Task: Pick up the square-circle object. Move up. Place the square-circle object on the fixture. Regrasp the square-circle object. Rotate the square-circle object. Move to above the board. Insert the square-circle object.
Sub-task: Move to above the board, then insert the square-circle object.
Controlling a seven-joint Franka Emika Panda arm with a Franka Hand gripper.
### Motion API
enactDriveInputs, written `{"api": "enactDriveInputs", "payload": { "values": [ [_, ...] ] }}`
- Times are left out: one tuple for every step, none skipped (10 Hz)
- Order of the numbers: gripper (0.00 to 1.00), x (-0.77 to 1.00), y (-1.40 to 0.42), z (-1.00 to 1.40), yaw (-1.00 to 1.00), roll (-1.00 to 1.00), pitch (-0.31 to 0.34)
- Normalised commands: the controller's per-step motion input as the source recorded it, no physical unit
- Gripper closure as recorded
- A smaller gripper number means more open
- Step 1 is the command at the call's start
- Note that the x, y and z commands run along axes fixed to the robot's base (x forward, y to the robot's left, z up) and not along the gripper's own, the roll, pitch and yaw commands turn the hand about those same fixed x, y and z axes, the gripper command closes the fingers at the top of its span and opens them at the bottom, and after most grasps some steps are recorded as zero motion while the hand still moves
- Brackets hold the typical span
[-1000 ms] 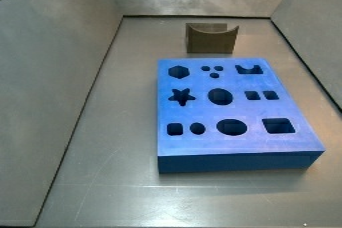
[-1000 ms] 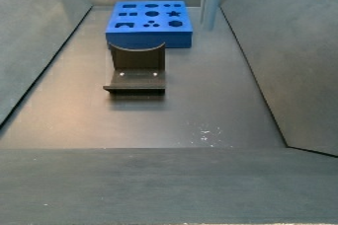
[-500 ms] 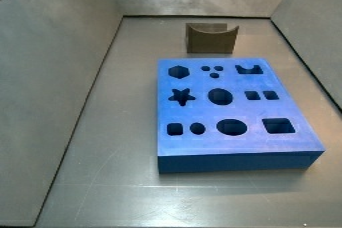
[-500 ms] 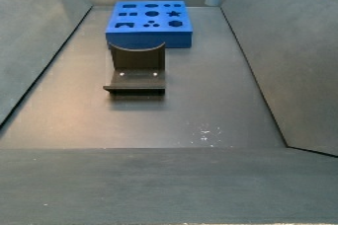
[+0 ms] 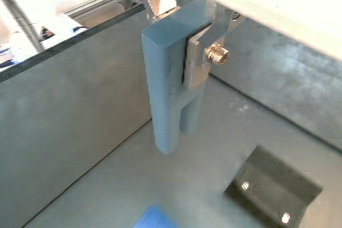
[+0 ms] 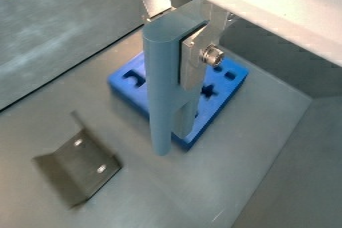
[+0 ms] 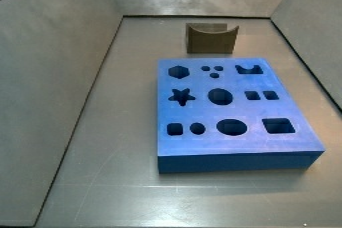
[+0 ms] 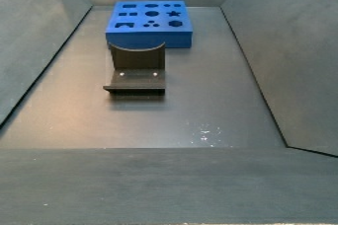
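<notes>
Grey walls ring a dark floor where the board (image 7: pixel 238 111) and the fixture (image 8: pixel 134 71) sit apart. High above them, out of both side views, the claw (image 5: pixel 195 50) is clamped on the square-circle object (image 5: pixel 171 82) near its upper end. Its long axis hangs straight down from the fingers (image 6: pixel 201 47). My guess: setting it on the fixture comes next, so it must descend end first.

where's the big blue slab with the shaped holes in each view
Wrist view: the flat bright-blue slab with dark shaped holes shows only a corner at the edge.
Wrist view: the slab lies behind the pale grey-blue bar in the pincer.
Side view: centre.
Side view: far end.
Shared landmark: dark fixture.
</notes>
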Motion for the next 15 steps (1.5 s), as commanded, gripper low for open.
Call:
{"api": "enactDriveInputs", "payload": {
  "values": [
    [1.00, 0.13, -1.00, 0.06, 0.00, 0.00, 0.117],
    [1.00, 0.14, -1.00, 0.07, 0.00, 0.00, 0.112],
    [1.00, 0.15, -1.00, 0.07, 0.01, -0.01, 0.114],
    [1.00, 0.17, -1.00, 0.08, 0.01, 0.00, 0.119],
    [1.00, 0.19, -1.00, 0.09, 0.01, 0.02, 0.129],
    [1.00, 0.19, -0.76, 0.07, 0.01, 0.03, 0.139],
    [1.00, 0.17, -0.49, 0.05, 0.00, 0.05, 0.149],
    [1.00, 0.15, -0.34, 0.04, 0.00, 0.06, 0.151],
    [1.00, 0.06, -0.24, -0.22, -0.86, -0.01, -0.009],
    [1.00, 0.05, -0.24, -0.23, -0.87, -0.01, -0.011],
    [1.00, 0.03, -0.24, -0.22, -0.88, -0.01, -0.019],
    [1.00, 0.03, -0.24, -0.23, -0.88, -0.01, -0.034],
    [1.00, 0.00, -0.24, -0.25, -0.90, 0.00, -0.060],
    [1.00, 0.00, -0.24, -0.26, -0.91, 0.00, -0.074],
    [1.00, 0.00, -0.25, -0.30, -0.91, 0.00, -0.070]
  ]
}}
